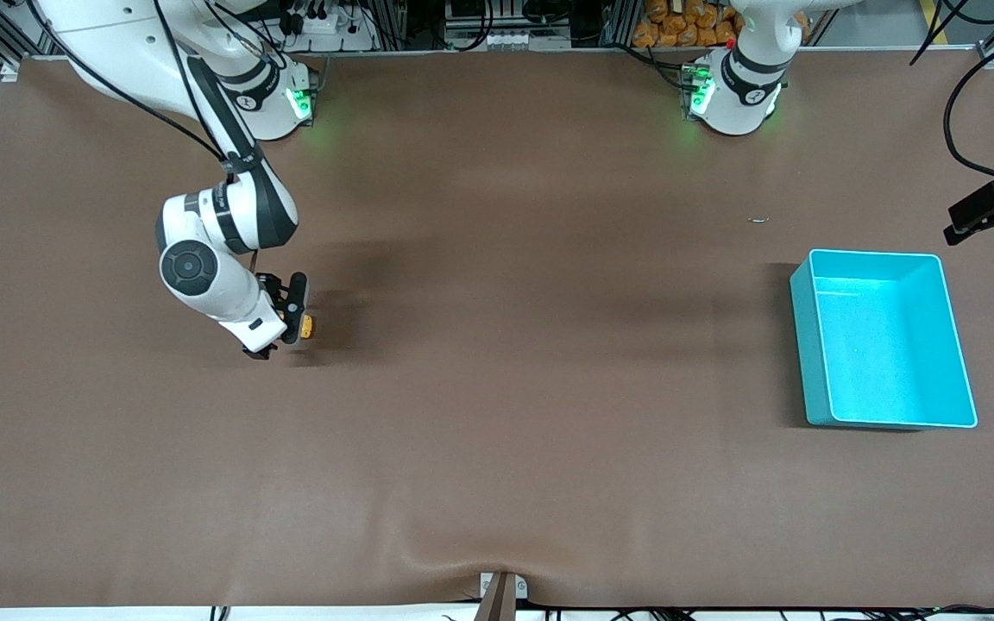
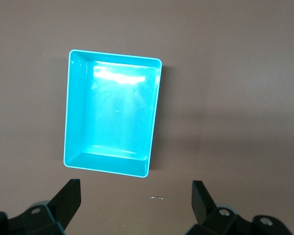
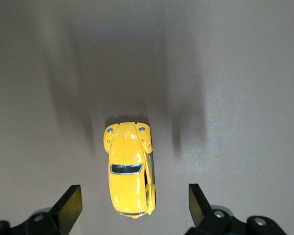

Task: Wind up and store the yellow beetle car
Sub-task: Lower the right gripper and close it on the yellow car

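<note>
The yellow beetle car (image 1: 308, 326) sits on the brown table near the right arm's end. In the right wrist view the car (image 3: 131, 169) stands on its wheels with its end between my open fingers. My right gripper (image 1: 292, 312) hangs low over it, open and empty (image 3: 132, 198). The turquoise bin (image 1: 877, 253) stands empty near the left arm's end. My left gripper (image 2: 135, 191) is open and empty, high over the table beside the bin (image 2: 115, 55); it shows at the right edge of the front view.
A tiny metallic bit (image 1: 758, 220) lies on the table between the bin and the left arm's base; it also shows in the left wrist view (image 2: 157, 198). My black left gripper (image 1: 993, 207) juts in at the table's edge past the bin.
</note>
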`<state>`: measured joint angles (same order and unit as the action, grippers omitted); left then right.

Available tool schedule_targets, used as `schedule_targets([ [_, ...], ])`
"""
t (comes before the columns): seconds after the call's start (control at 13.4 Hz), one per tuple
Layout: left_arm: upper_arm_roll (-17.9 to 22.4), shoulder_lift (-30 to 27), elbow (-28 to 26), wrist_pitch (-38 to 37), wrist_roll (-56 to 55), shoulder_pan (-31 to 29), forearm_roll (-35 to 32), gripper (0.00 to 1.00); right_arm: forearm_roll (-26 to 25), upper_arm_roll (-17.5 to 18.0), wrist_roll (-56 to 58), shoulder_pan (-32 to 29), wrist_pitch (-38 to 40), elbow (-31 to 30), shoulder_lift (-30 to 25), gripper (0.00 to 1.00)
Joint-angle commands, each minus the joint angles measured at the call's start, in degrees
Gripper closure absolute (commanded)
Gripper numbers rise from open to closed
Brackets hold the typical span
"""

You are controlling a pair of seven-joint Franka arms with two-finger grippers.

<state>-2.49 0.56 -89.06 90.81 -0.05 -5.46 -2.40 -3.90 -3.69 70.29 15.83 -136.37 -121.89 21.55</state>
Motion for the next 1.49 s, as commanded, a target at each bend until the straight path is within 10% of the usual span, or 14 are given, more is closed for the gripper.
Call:
schedule_targets([
  [0.0, -0.50, 0.41, 0.55, 0.07, 0.05, 0.36, 0.30, 0.00, -0.76, -0.09, 0.72, -0.27, -1.62, -0.63, 1.03, 0.10],
  [1.42, -0.59, 0.32, 0.55, 0.07, 0.49, 0.19, 0.21, 0.00, -0.76, -0.18, 1.87, -0.36, -4.79, -2.04, 2.53, 0.68],
])
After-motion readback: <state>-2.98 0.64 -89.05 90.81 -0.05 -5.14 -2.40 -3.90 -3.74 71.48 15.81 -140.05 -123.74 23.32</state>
